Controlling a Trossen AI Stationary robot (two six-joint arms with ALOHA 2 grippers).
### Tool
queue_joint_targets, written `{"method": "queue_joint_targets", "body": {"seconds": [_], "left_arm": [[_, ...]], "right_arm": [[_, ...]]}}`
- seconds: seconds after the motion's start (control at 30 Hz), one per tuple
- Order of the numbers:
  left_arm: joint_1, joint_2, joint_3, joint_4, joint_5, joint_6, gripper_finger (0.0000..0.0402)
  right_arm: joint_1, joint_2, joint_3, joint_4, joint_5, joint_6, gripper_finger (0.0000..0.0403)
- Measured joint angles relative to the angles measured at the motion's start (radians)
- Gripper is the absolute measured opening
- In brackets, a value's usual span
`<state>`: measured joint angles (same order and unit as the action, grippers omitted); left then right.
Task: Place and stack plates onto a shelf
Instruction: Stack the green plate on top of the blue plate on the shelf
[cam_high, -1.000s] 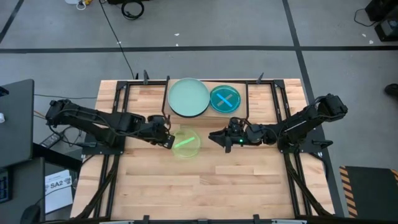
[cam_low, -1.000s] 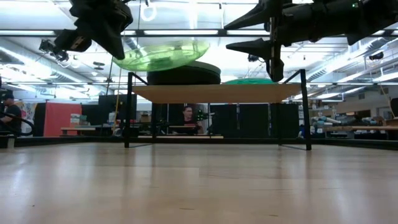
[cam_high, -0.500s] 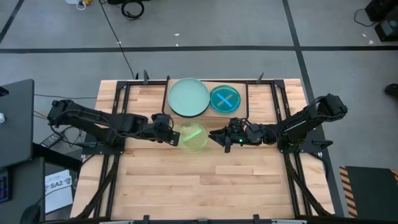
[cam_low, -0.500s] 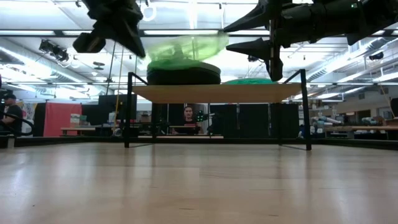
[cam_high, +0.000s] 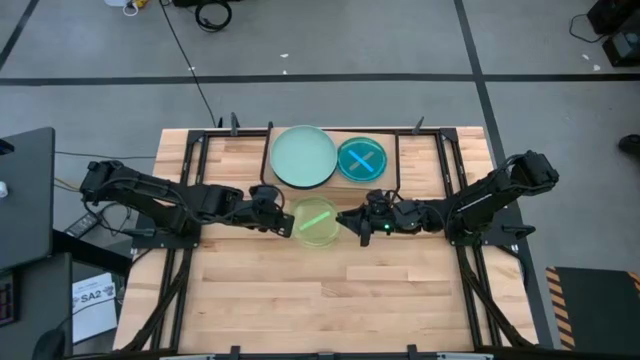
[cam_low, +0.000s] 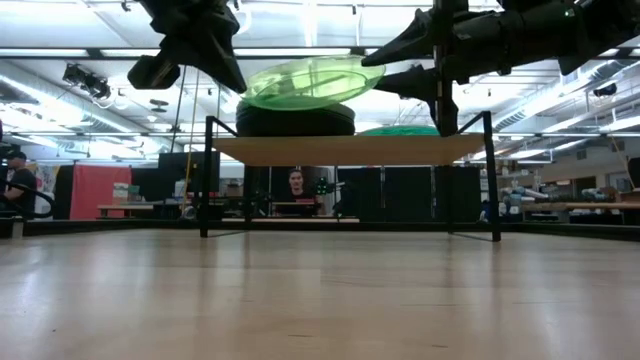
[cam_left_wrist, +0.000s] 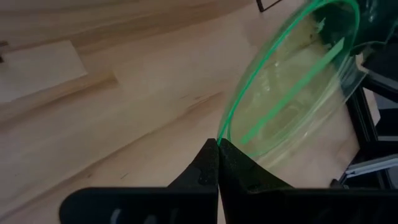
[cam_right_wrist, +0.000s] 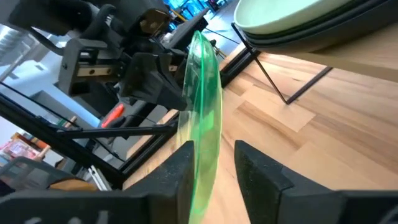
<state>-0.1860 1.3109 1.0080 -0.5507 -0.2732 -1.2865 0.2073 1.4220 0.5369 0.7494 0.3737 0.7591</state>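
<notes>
From above, the lime green plate (cam_high: 317, 221) hangs over the tabletop (cam_high: 250, 290) at about 6 o'clock of the shelf (cam_high: 400, 150), between the two arms. The left gripper (cam_high: 283, 218) is clenched on its rim at 9 o'clock; the right gripper (cam_high: 347, 221) sits at its 3 o'clock edge. On the shelf the pale mint plate (cam_high: 303, 156) tops the dark stack, with the blue plate (cam_high: 361, 158) just beside it at 3 o'clock.

At table height, the lime plate (cam_low: 312, 80) is tilted, held in the air above the black plates (cam_low: 296, 119).

The left wrist view shows that arm's fingers (cam_left_wrist: 211, 168) pinched tight on the thin rim of the plate (cam_left_wrist: 292, 93).

The right wrist view shows the right arm's fingers (cam_right_wrist: 255, 165) parted on either side of the plate's near edge (cam_right_wrist: 205, 112); whether they are touching it yet I cannot tell.

The plate looks light, thin, stiff and glossy, so probably slippery; a hold on the rim, opposite the other claw, seems the only sound one.

The tabletop is smooth pale wood planking. Beyond lies a grey floor with dark tape lines and, at table height, a bright workshop with a seated person (cam_low: 297, 188).
</notes>
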Motion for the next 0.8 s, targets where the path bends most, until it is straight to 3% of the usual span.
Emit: {"method": "queue_joint_targets", "body": {"seconds": [0.4, 0.63, 0.8], "left_arm": [[0.000, 0.000, 0.000, 0.003, 0.008, -0.003, 0.0016], [0.000, 0.000, 0.000, 0.014, 0.017, 0.022, 0.0030], [0.000, 0.000, 0.000, 0.019, 0.058, 0.042, 0.0064]], "right_arm": [[0.000, 0.000, 0.000, -0.002, 0.002, -0.001, 0.0046], [0.000, 0.000, 0.000, -0.002, 0.002, -0.003, 0.0037], [0.000, 0.000, 0.000, -0.002, 0.002, -0.003, 0.0036]]}}
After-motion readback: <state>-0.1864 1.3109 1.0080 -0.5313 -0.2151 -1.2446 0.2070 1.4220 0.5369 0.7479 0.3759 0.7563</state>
